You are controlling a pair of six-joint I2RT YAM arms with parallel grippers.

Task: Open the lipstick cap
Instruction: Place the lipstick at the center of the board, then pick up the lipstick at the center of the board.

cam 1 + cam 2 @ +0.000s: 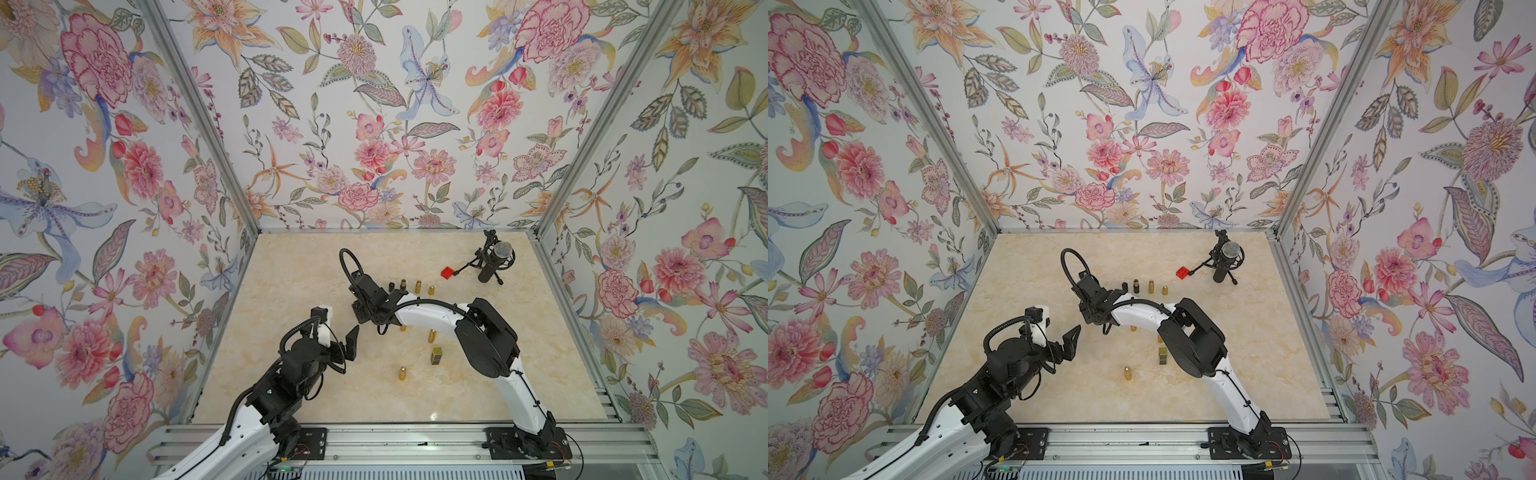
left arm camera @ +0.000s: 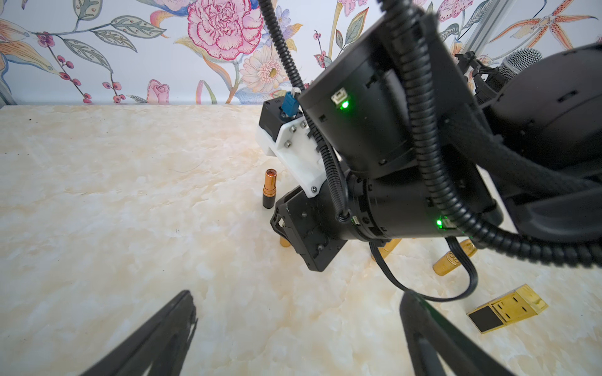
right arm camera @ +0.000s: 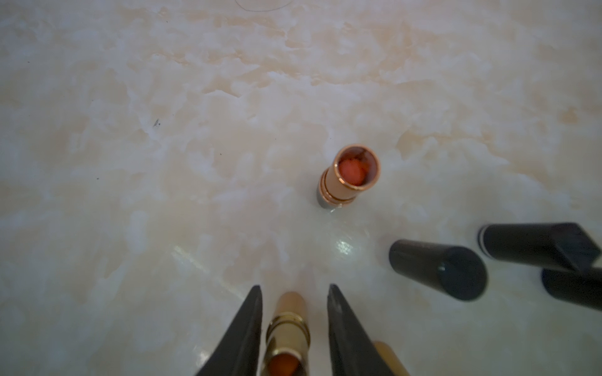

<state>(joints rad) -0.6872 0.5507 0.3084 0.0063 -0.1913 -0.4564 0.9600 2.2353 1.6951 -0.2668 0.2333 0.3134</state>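
A gold lipstick [image 3: 288, 325] stands on the marble table with no cap on, its orange stick showing in the open top. My right gripper [image 3: 294, 286] straddles it, jaws a little apart, with a thin gap on each side. A blurred gold piece [image 3: 387, 358] lies just outside one finger; I cannot tell whether it is the cap. In both top views the right gripper [image 1: 365, 309] points down and hides this lipstick. My left gripper [image 2: 297, 294] hangs wide open over bare table, also seen in a top view [image 1: 1073, 336].
A copper lipstick [image 3: 348, 175] on a black base stands uncapped just beyond, with black caps [image 3: 436, 271] beside it. Gold lipsticks [image 1: 418, 286] stand in a row, others [image 1: 402, 373] nearer the front, with a square gold one [image 1: 436, 356]. A microphone [image 1: 496, 259] and red block [image 1: 448, 272] sit far right.
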